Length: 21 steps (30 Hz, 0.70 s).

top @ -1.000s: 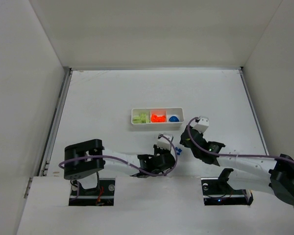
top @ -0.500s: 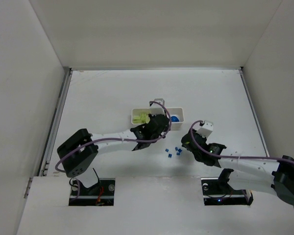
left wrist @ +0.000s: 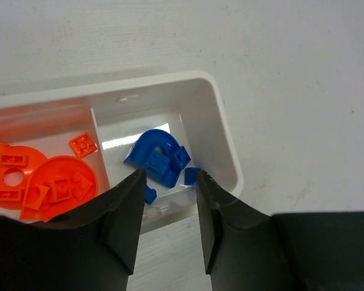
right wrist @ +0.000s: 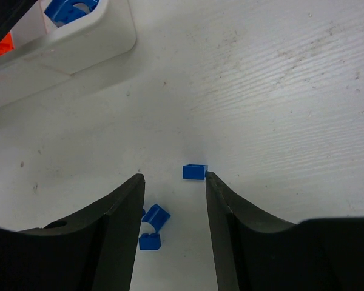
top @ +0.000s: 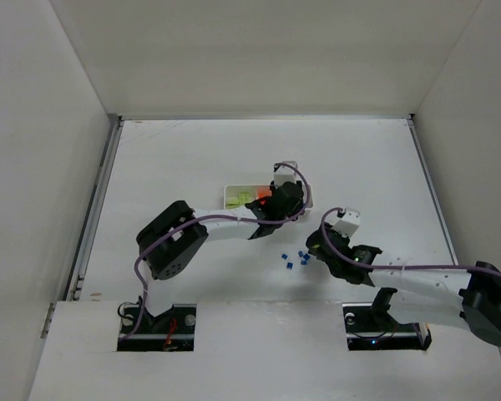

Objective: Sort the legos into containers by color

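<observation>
Blue brick (right wrist: 195, 172) within parted right claw (right wrist: 173, 177), just beside one fingertip.

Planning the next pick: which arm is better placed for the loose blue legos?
Right. The right gripper hangs open over the loose blue legos, one between its jaws; the left gripper is above the tray.

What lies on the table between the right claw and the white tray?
In the right wrist view, one small blue brick sits at the right gripper's fingertips; beyond it, bare table up to the white tray.
</observation>
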Available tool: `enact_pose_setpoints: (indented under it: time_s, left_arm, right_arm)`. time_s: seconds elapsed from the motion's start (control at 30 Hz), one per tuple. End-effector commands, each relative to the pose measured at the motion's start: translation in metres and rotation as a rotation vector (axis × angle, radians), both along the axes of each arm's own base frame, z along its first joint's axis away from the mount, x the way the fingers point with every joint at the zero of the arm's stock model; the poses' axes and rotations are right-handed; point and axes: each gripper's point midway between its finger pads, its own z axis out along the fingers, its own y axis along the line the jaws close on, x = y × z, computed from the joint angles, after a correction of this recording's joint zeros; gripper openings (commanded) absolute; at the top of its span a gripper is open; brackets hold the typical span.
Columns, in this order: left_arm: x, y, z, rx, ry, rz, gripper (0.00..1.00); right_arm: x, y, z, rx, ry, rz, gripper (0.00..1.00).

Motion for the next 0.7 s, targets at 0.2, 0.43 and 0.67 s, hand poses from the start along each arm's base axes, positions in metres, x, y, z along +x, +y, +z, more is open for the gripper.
enact_pose_setpoints:
  time_s: [0.2,0.43,0.67]
  left_arm:
    - [-0.016,0.032,0.049,-0.069,-0.075,0.052,0.36]
    - [-0.063,0.063,0.051,-0.066,-0.102,0.037,0.36]
    - [-0.078,0.077,0.07,-0.12,-0.141,0.017,0.35]
  right_arm:
    - [-0.002,0.001,0.0,0.02,0.027,-0.045,0.48]
    - [-0.002,-0.005,-0.006,0.03,0.06,-0.139,0.45]
    - [0.005,-0.01,-0.008,0.043,0.071,-0.212,0.46]
